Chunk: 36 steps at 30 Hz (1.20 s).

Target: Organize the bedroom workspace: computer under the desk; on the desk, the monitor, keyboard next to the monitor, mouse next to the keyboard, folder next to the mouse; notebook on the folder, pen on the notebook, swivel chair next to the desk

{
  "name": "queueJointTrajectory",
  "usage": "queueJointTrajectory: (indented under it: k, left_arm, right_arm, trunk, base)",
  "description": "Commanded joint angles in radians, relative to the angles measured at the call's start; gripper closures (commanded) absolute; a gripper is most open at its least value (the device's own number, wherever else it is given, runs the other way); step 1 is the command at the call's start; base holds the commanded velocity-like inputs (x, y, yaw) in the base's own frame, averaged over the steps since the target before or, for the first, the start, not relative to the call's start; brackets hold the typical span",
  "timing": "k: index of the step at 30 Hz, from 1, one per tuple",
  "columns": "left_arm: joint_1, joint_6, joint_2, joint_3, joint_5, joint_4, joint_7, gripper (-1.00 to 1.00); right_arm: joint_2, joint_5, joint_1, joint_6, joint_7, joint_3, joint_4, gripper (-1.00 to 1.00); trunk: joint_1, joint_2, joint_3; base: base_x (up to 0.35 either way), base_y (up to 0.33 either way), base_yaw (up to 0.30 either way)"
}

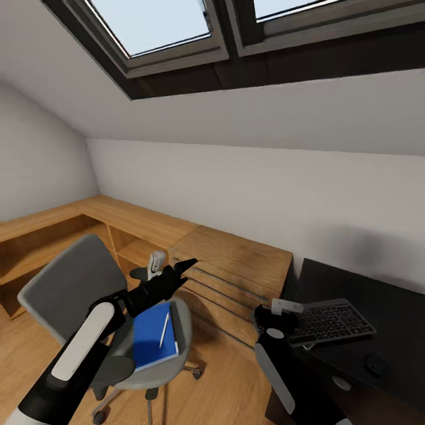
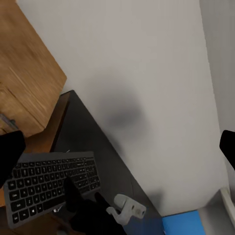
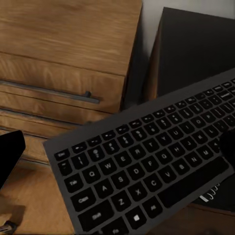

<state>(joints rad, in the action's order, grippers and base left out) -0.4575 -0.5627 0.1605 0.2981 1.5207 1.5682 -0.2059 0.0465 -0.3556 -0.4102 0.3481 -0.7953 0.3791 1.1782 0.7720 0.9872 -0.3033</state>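
A dark-grey keyboard with black keys lies slantwise across the right wrist view, one end over the wooden floor and the other reaching over the glossy black desk. Behind it stands a light wooden drawer chest with long dark bar handles on its drawer fronts, just beside the desk's edge. Two black fingertips of the right gripper show at opposite edges of the picture, one on each side of the keyboard, though whether they press on it is not clear.
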Motion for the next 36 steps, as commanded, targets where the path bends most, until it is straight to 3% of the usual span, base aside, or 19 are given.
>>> queueJointTrajectory:
  k: [1,10,18,24,36]
  left_arm:
    - [-0.001,0.000,0.001,0.001,0.011,0.001,-0.009,-1.00]
    - [-0.001,-0.002,0.001,0.001,0.011,0.001,-0.008,-1.00]
    - [-0.001,-0.005,0.001,-0.005,0.015,0.001,-0.008,-1.00]
    - [-0.001,-0.005,0.001,-0.008,0.018,0.001,-0.008,-1.00]
    - [-0.001,-0.005,0.001,-0.010,0.032,0.001,-0.010,-1.00]
  right_arm:
    - [0.000,-0.005,-0.001,0.006,-0.007,0.002,0.002,-1.00]
    - [0.000,-0.005,-0.001,0.007,-0.005,0.007,-0.008,-1.00]
    - [0.000,-0.004,-0.001,0.006,-0.007,0.064,-0.015,-1.00]
    - [0.000,-0.003,-0.001,0.007,-0.007,0.071,-0.027,-1.00]
    - [-0.001,-0.001,-0.001,0.007,-0.007,0.075,-0.034,-1.00]
  trunk:
    - [0.000,0.001,-0.001]
    - [0.000,0.001,-0.001]
    - [0.000,0.001,-0.004]
    - [0.000,0.001,-0.006]
    - [0.000,0.001,-0.007]
  base:
    - [0.000,0.000,0.277]
    - [0.000,0.000,0.278]
    - [0.000,0.000,0.277]
    - [0.000,0.000,0.265]
    - [0.000,0.000,0.078]
